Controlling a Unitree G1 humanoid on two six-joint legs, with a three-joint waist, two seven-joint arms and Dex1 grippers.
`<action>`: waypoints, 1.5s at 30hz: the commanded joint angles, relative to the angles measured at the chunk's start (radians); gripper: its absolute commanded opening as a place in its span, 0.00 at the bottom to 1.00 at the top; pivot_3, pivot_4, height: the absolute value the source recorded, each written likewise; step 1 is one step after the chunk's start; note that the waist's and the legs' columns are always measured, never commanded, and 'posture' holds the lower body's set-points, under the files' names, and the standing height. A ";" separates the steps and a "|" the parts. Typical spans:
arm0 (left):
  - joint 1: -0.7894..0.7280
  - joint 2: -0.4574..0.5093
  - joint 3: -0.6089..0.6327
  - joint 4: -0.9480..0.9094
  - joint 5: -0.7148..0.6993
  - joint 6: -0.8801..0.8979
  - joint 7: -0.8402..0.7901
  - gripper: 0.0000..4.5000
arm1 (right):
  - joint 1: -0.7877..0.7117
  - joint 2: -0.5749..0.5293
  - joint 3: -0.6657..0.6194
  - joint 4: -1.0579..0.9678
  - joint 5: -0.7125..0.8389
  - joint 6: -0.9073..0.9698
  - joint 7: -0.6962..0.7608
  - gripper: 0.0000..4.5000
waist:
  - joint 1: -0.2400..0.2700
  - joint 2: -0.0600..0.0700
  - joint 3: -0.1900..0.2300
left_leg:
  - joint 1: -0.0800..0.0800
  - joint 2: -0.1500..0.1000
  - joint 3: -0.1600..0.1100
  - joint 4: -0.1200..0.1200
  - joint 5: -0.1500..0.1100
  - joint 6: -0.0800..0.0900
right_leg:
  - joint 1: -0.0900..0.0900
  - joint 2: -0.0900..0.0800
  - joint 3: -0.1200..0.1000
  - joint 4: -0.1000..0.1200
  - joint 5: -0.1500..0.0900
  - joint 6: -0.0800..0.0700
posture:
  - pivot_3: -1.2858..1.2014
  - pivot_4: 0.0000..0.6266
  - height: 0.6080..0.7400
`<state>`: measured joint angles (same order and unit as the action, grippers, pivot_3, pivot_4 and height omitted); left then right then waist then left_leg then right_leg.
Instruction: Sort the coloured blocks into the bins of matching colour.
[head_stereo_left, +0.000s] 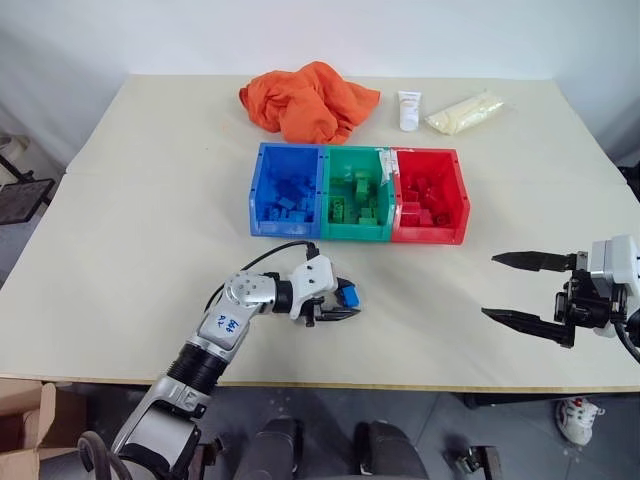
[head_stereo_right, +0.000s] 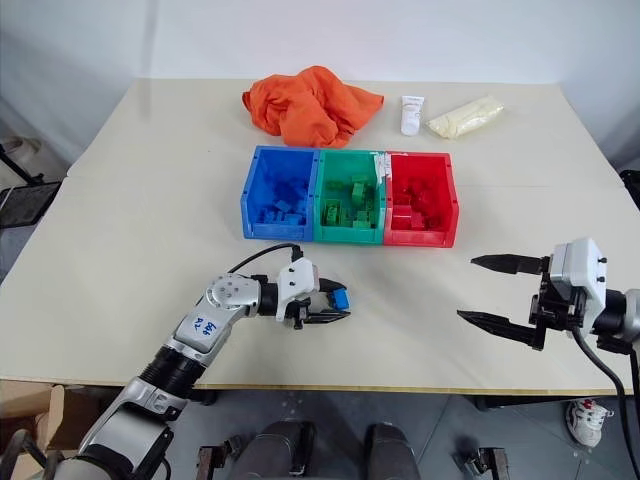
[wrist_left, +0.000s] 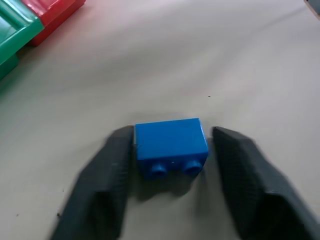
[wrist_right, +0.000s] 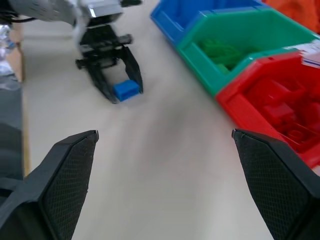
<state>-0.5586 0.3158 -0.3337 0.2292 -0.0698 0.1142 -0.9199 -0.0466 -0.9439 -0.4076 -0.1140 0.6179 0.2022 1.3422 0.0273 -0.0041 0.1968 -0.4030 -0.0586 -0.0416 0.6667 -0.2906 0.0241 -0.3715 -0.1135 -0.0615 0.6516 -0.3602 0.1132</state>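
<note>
From the head camera, the left hand (head_stereo_left: 338, 303) lies low on the cream counter (head_stereo_left: 130, 230), in front of the blue bin (head_stereo_left: 288, 190), with a blue block (head_stereo_left: 347, 295) between its two black fingers. The green bin (head_stereo_left: 357, 195) and red bin (head_stereo_left: 430, 197) join the blue one in a row, each holding blocks of its own colour. Behind them lie an orange cloth (head_stereo_left: 310, 100), a white tube (head_stereo_left: 409, 110) and a pale yellow bag (head_stereo_left: 465, 111). The right hand (head_stereo_left: 520, 290) hangs at the counter's right side, fingers spread wide, holding nothing.

In the left wrist view, the fingers (wrist_left: 100, 185) flank the studded blue block (wrist_left: 171, 145) on the counter; one touches its side, and the other stands just off it.

In the right wrist view, the wide-apart fingers (wrist_right: 65, 175) frame the left hand (wrist_right: 117, 85) around the blue block (wrist_right: 126, 89).
</note>
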 joint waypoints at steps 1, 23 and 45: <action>-0.016 -0.008 0.004 0.012 0.006 -0.025 -0.004 0.33 | 0.000 -0.002 -0.031 -0.016 0.013 -0.010 0.000 1.00 | 0.000 0.000 0.000 | 0.000 0.000 0.000 0.000 0.000 0.000 | 0.000 0.000 0.000 0.000 0.000 0.000 | 0.52 0.24 1.00; -0.288 0.018 0.301 0.112 0.066 0.039 0.443 0.33 | -0.097 0.046 0.058 0.007 -0.013 -0.022 -0.045 1.00 | 0.002 0.000 0.000 | 0.000 -0.001 0.000 0.000 0.000 0.000 | -0.001 0.001 -0.001 0.001 0.000 0.000 | 0.52 0.24 1.00; -0.208 0.178 0.403 -0.063 -0.196 0.175 0.152 1.00 | -0.220 0.064 0.136 0.100 -0.046 -0.047 -0.016 1.00 | -0.009 -0.001 0.000 | 0.000 0.000 0.000 0.000 0.000 0.000 | -0.004 0.000 -0.002 0.004 0.001 0.001 | 0.52 0.24 1.00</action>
<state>-0.7876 0.4767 0.0438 0.2686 -0.1927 0.2238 -0.7117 -0.2493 -0.8830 -0.2662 -0.0188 0.5697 0.1741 1.3140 0.0184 -0.0046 0.1970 -0.4037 -0.0590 -0.0415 0.6664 -0.2904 0.0239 -0.3752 -0.1135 -0.0620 0.6550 -0.3595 0.1146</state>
